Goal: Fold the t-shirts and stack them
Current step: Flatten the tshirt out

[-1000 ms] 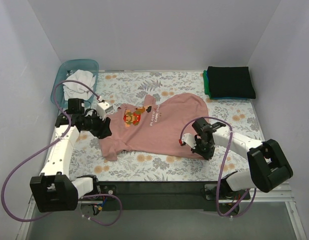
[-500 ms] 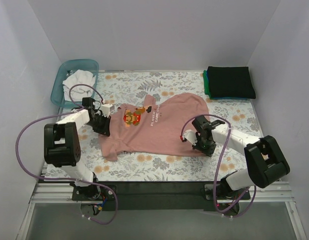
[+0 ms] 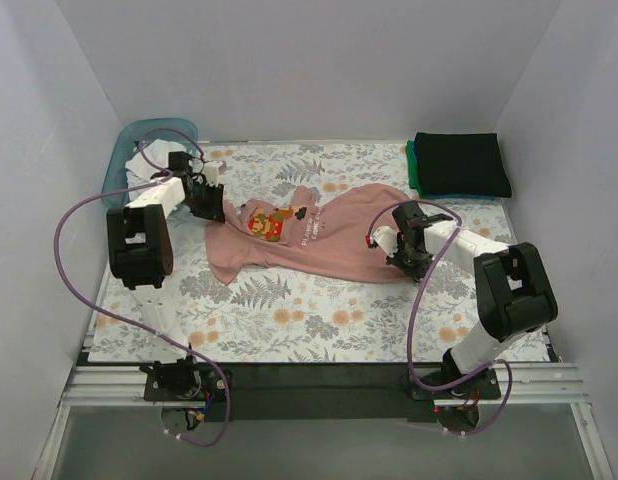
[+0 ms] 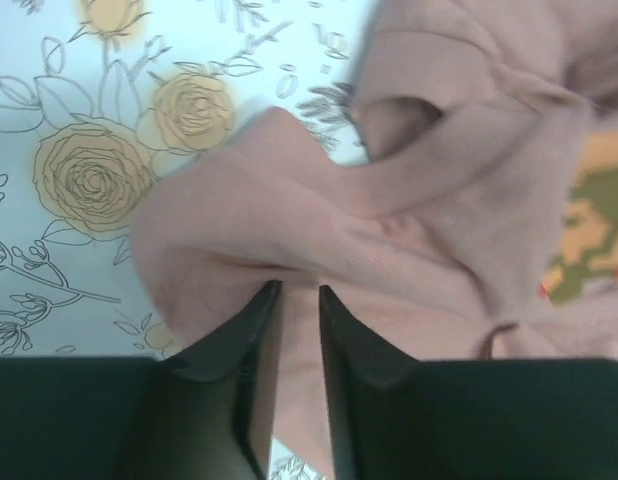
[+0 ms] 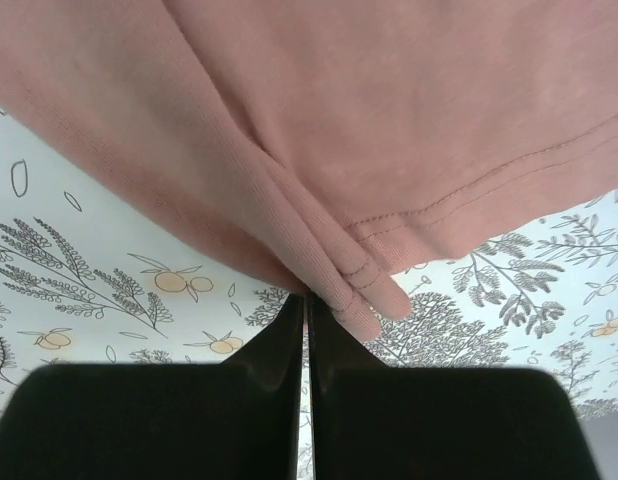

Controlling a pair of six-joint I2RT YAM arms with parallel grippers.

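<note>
**Pink tee gripped at one end, unfolded at mid-table**

Left gripper: the two dark fingers stand nearly together, with a small gap and no cloth held between them. They are just over a rumpled fold just beside a hemmed opening of the garment.

Right gripper: the fingers are pressed tight on a stitched hem, which is doubled into several layers at the bite.

Dusty-pink cotton t-shirt: it lies across the middle of the table, running from the left gripper at about 10 o'clock to the right gripper at about 3 o'clock. It is unfolded, creased and bunched, and drawn narrow along its length. The print faces up: a blocky red, yellow and green figure, with small white lettering at its 3 o'clock side. Whether the cloth is clear of the table at the grip cannot be told.

Surroundings: a floral-print table covering. At the 1 o'clock corner a folded black t-shirt sits on a teal-green t-shirt, of which only the edge shows. At the 11 o'clock corner a translucent teal plastic basket holds a crumpled white t-shirt.
</note>
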